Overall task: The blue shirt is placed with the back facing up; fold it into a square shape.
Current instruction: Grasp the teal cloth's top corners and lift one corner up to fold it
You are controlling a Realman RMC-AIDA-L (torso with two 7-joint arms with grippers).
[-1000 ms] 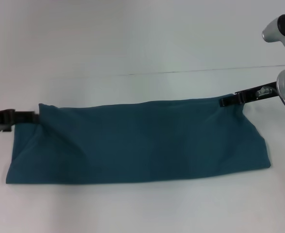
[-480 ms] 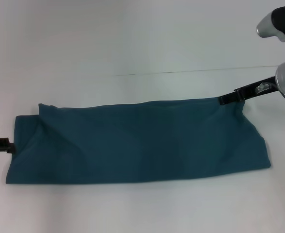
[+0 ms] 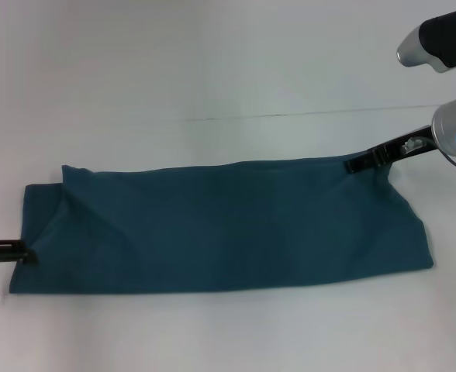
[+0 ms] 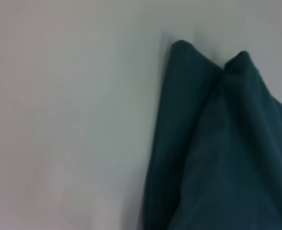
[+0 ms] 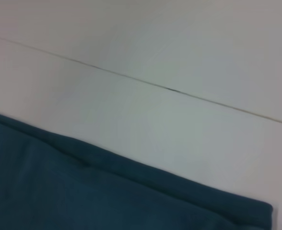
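The blue shirt [image 3: 228,225] lies on the white table as a long, folded band running left to right. My left gripper [image 3: 15,274] is low at the band's near left corner, open, with one finger [image 3: 15,251] touching the cloth's edge and the other out on the table. The left wrist view shows that end of the blue shirt [image 4: 227,153] with two raised folds. My right gripper [image 3: 356,164] hovers above the band's far right corner. The right wrist view shows only the far edge of the blue shirt [image 5: 83,191] lying flat.
A thin dark seam [image 3: 290,115] crosses the white table behind the shirt, and the same seam [image 5: 170,88] shows in the right wrist view. Bare table [image 3: 228,333] lies in front of and behind the band.
My left gripper has let go of the far left corner and moved toward me along the left edge to the near corner. My right arm has shifted slightly left at the far right corner.
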